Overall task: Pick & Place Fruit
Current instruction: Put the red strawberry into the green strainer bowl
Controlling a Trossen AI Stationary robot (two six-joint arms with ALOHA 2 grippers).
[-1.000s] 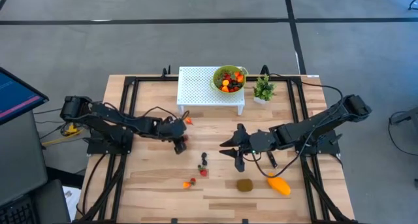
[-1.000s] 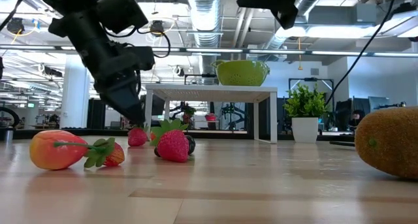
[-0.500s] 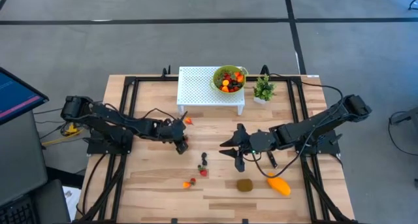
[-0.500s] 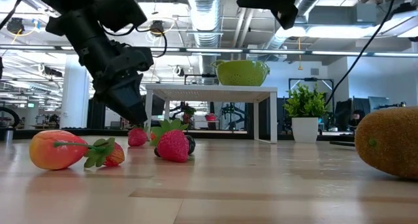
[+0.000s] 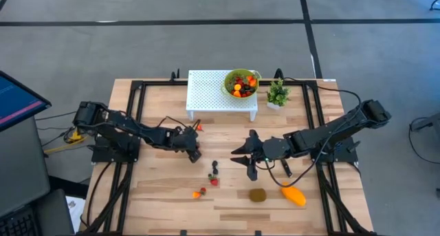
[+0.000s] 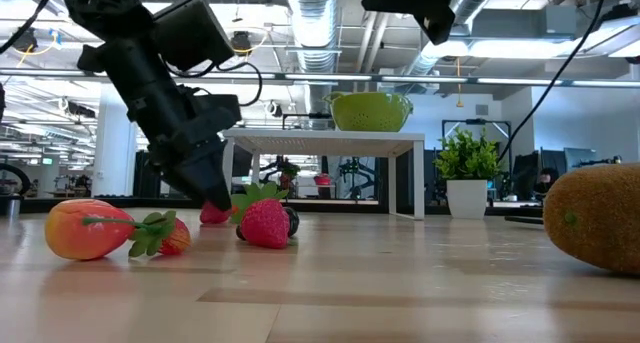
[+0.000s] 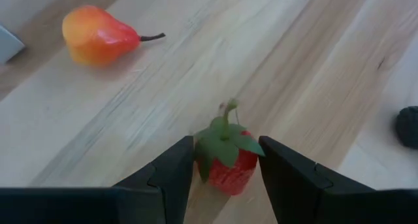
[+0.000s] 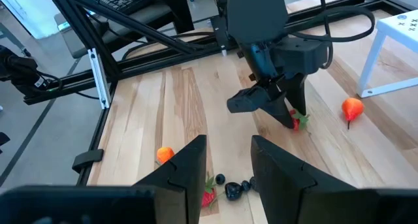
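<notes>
A small red strawberry (image 7: pixel 225 160) with a green leaf cap lies on the wooden table. My left gripper (image 5: pixel 194 153) is open and low over it, one finger (image 7: pixel 173 175) on each side. In the low view its tips (image 6: pixel 213 195) reach down to the strawberry (image 6: pixel 213 214). An orange-red pear-shaped fruit (image 7: pixel 98 36) lies beyond it. My right gripper (image 5: pixel 249 162) hangs open and empty above the table's middle. Kiwi (image 5: pixel 258 194) and mango (image 5: pixel 294 195) lie near the front edge. Small berries (image 5: pixel 214 173) lie between the arms. My left gripper comes slanting down from the table's left side, its two fingers close against the strawberry's two sides (image 7: pixel 243 168). I cannot tell whether they touch it. The strawberry rests on the table.
A green bowl (image 5: pixel 240 83) holding fruit stands on a white perforated stand (image 5: pixel 210 91) at the back, a small potted plant (image 5: pixel 278 93) to its right. A strawberry and dark berries (image 6: pixel 266 223) and an orange fruit (image 6: pixel 88 229) lie near the front.
My left gripper has sunk toward the table and rolled a little, so that its fingers now stand around the strawberry, which has stayed where it was. The gap between its fingers is unchanged.
</notes>
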